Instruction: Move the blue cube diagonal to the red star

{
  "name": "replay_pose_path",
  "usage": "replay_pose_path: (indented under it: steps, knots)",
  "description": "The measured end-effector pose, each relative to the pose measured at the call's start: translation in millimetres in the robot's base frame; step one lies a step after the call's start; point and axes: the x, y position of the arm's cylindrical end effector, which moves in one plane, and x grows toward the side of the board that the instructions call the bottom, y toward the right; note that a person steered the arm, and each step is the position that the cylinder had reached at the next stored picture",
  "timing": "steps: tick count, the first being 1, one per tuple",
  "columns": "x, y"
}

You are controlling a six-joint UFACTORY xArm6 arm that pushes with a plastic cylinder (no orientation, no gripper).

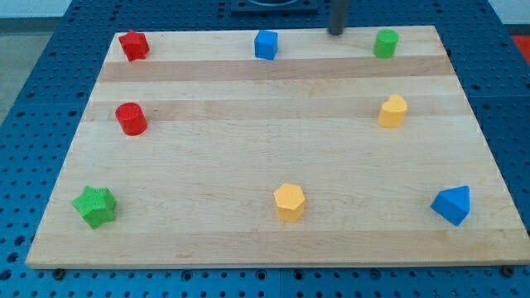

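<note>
My tip (335, 32) sits at the top edge of the wooden board (265, 165). It is just a bare rod end, so it has nothing to open or shut, and it touches no block.

The second nearest block is the blue cube (266, 45). It lies to the view's left of my tip and a tiny bit lower, with bare wood between us. The green cylinder (385, 43) is near on the other side, to the view's right.

Farther off, past the blue cube, is the red star (133, 45) in the top left corner. The cube is in line with the star now, not diagonal. I think my tip must get beside the cube and push it left and down.

Far below sits the red cylinder (131, 119).
</note>
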Motion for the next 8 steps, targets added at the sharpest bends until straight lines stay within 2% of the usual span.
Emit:
replay_pose_path:
  steps: [1,2,3,4,5,7,8]
  knots:
    - [35.7,-49.8]
    - [46.3,-91.8]
    - [46.3,-109.7]
    - [35.3,-79.9]
    - [15.0,-86.0]
    - [17.7,-169.4]
    - [18.9,-170.1]
